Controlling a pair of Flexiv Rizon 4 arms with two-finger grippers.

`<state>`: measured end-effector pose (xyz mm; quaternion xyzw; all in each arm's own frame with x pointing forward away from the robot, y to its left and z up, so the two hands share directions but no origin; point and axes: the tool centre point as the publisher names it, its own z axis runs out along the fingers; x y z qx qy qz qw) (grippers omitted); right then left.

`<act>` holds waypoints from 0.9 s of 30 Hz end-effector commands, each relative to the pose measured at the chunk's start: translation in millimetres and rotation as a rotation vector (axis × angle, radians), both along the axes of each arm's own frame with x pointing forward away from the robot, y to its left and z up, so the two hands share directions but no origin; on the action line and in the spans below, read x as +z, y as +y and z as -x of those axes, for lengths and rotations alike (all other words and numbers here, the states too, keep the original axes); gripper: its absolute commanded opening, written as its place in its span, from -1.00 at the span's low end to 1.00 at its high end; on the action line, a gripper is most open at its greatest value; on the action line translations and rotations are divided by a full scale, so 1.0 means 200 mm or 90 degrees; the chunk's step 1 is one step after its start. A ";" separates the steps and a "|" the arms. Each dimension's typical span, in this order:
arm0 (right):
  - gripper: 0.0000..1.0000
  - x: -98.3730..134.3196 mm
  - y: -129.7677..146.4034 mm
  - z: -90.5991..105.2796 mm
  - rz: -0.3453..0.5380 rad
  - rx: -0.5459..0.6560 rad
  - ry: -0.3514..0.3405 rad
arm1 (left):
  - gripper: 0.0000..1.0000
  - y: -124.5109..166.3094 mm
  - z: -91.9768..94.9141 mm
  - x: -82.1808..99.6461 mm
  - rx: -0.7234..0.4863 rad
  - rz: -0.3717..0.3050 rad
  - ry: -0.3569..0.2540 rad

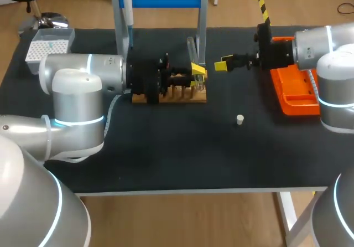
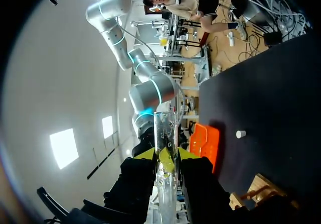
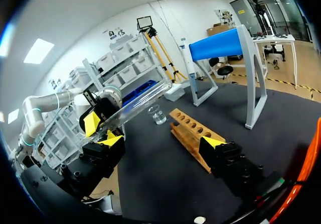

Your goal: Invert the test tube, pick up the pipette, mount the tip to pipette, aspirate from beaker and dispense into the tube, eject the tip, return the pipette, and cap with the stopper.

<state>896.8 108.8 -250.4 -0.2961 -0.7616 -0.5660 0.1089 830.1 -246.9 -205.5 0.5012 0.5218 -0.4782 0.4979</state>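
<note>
My left gripper [image 1: 197, 74] is shut on the clear test tube [image 1: 191, 49] and holds it just above the wooden rack [image 1: 171, 96]. Both yellow tips press the glass in the left wrist view, where the tube [image 2: 164, 131] sticks out ahead of the gripper [image 2: 165, 156]. My right gripper [image 1: 215, 67] stands open right beside it; in its own view the gripper [image 3: 162, 142] has the tilted tube [image 3: 135, 106] by one finger, untouched. The white stopper [image 1: 239, 119] lies on the mat. The pipette [image 1: 126, 11] hangs on the blue stand. The beaker [image 3: 158, 116] sits left of the rack [image 3: 193, 133].
An orange tray [image 1: 296, 94] lies under my right arm at the table's right. The white tip box [image 1: 47, 47] sits at the far left corner. The blue stand's frame [image 1: 202, 20] rises just behind the rack and both grippers.
</note>
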 end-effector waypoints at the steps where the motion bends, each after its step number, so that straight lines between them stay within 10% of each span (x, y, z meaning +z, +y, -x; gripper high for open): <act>1: 1.00 0.00 -0.01 0.00 0.000 0.000 0.000 | -1.00 -0.01 0.00 0.00 0.003 0.000 -0.001; 27: 1.00 -0.26 0.06 0.04 0.107 0.035 -0.129 | -1.00 -0.01 0.00 0.00 0.003 0.000 -0.001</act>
